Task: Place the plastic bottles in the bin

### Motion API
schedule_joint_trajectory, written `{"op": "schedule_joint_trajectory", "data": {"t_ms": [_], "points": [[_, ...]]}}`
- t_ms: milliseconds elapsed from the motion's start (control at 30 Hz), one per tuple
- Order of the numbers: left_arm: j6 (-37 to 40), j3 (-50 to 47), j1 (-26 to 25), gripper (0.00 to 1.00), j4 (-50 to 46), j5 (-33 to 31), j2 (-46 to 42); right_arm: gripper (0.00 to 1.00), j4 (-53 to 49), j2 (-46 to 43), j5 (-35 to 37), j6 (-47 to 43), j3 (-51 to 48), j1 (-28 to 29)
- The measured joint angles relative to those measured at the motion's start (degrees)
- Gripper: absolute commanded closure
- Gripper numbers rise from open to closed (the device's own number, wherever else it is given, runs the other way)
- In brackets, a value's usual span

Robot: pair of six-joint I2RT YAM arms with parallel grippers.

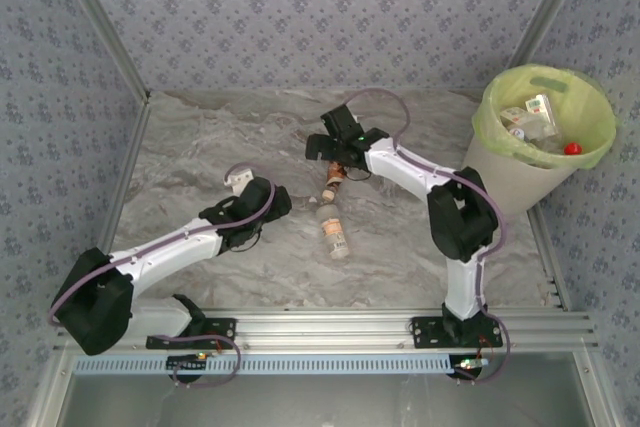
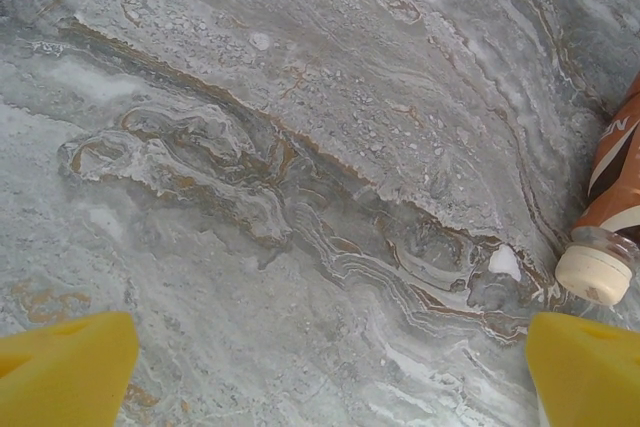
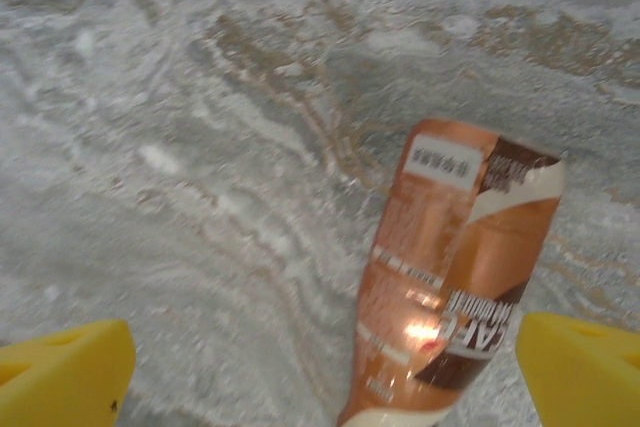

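Right claw (image 3: 325, 367), released, straddles the lying copper-labelled bottle (image 3: 460, 277), apparently aligning a grasp; left claw (image 2: 330, 372), released, hovers above the desk (image 2: 300, 147).

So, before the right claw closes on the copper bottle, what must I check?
1. Right claw open: ok.
2. Copper bottle between its fingers: ok, though off centre.
3. Left claw open, away from that bottle: ok.
4. Second bottle lying apart from it: ok.
5. Bin upright, with room left: ok.
6. Copper bottle empty: cannot tell.
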Motion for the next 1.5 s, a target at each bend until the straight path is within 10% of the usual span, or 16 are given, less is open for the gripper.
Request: {"op": "schedule_joint_trajectory", "data": {"t_ms": [300,900,1500], "points": [[-0.2,-0.3,0.0,0.01,-0.2,0.0,-0.1,0.05,-1.9,6.9,4.9,3.7,0.6,-0.3],[0.3,-0.3,0.2,0.01,-0.1,0.0,1.2,0.48,5.5,10.5,4.9,6.6,-1.0,-1.4],[3.8,0.2,0.4,0.01,3.1,2.4,2.8,0.54,15.3,-14.5,10.7,0.6,-17.0,-2.0]]}}
